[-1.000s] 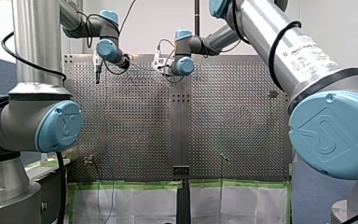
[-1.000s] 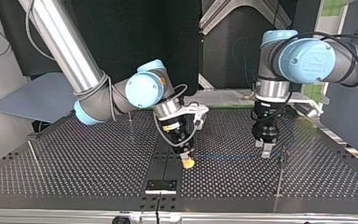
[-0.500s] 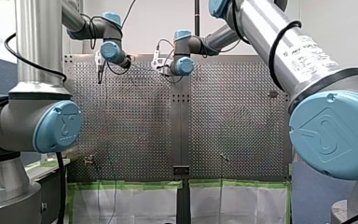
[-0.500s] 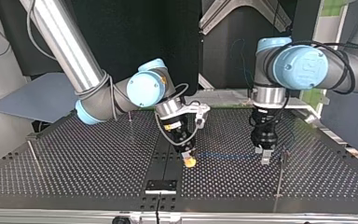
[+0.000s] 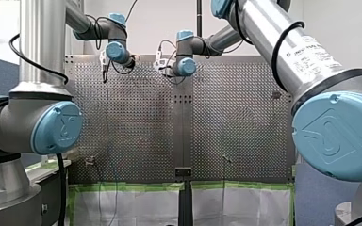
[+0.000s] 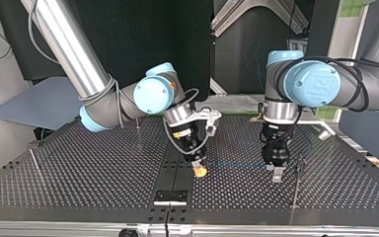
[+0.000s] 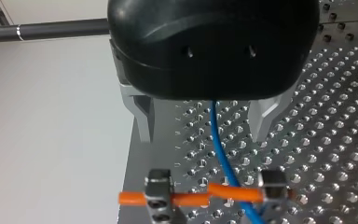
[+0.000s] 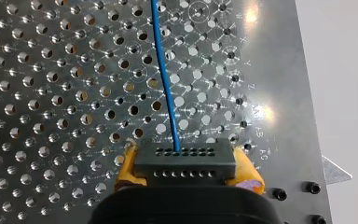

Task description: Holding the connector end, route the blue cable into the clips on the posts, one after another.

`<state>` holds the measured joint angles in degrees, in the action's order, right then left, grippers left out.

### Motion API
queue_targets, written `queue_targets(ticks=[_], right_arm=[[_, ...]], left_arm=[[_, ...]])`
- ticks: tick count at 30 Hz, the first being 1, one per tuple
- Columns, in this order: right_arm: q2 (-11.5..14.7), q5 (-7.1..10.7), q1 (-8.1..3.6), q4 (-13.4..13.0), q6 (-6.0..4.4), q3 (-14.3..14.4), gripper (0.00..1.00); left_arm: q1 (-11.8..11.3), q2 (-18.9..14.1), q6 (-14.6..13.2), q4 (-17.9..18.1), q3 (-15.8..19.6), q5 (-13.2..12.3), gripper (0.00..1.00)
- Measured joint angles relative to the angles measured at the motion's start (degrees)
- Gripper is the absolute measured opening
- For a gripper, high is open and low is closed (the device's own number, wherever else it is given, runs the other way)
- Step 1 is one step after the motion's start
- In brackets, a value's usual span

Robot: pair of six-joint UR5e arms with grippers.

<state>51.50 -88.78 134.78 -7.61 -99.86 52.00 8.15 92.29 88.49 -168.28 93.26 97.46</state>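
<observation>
— What's shifted?
— My left gripper (image 6: pixel 275 174) has moved toward the table's (image 6: pixel 79 187) middle, closer to my right gripper (image 6: pixel 200 170), which hasn't budged.
— And the cable?
— One blue cable (image 6: pixel 237 164), stretched just above the table between the two grippers.
— Grips?
— The right's yellow pads (image 8: pixel 249 176) clamp the single dark connector (image 8: pixel 185 161), and the cable leaves its face. The left's two metal fingers (image 7: pixel 142 116) stand apart. The cable runs loose between them, past two orange pins (image 7: pixel 182 198) at their tips.
— Posts?
— The top view shows three thin ones. One post (image 6: pixel 298 180) is just beside the left gripper, another (image 6: pixel 137 127) is toward the far edge, and a third (image 6: pixel 33 160) is by the side edge at that view's left.
</observation>
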Motion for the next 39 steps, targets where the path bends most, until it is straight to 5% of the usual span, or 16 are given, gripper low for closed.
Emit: queue_targets(ticks=[16,18,20,22,23,24,26,29,39], right_arm=[[-0.02,0.09,-0.1,0.04,0.0,0.0,0.0],[-0.03,0.09,-0.1,0.06,0.0,0.01,0.0],[-0.03,0.08,-0.1,0.09,0.0,0.0,0.0],[-0.08,0.09,-0.09,0.11,0.0,0.0,0.0],[-0.09,0.09,-0.09,0.12,0.0,0.0,0.0],[-0.09,0.09,-0.09,0.12,0.0,0.0,0.0],[-0.1,0.09,-0.08,0.15,0.0,0.0,0.0],[-0.11,0.09,-0.08,0.19,0.0,0.0,0.0],[-0.11,0.09,0.09,0.24,0.0,0.06,0.0]], left_arm=[[0.31,0.9,-1.04,-0.31,-1.17,1.98,1.0],[0.35,0.91,-1.47,-0.3,-1.17,2.42,0.9],[0.36,0.91,-1.66,-0.26,-1.17,2.82,0.6],[0.35,0.91,-1.77,-0.19,-1.17,3.16,0.55],[0.35,0.91,-1.79,-0.17,-1.17,3.26,0.36],[0.36,0.91,-1.81,-0.16,-1.18,3.35,0.36],[0.37,0.91,-1.81,-0.14,-1.17,3.39,0.11],[0.38,0.91,-1.62,-0.13,-1.17,3.27,0.0],[0.37,0.91,-0.64,-0.17,-1.17,2.7,0.0]])
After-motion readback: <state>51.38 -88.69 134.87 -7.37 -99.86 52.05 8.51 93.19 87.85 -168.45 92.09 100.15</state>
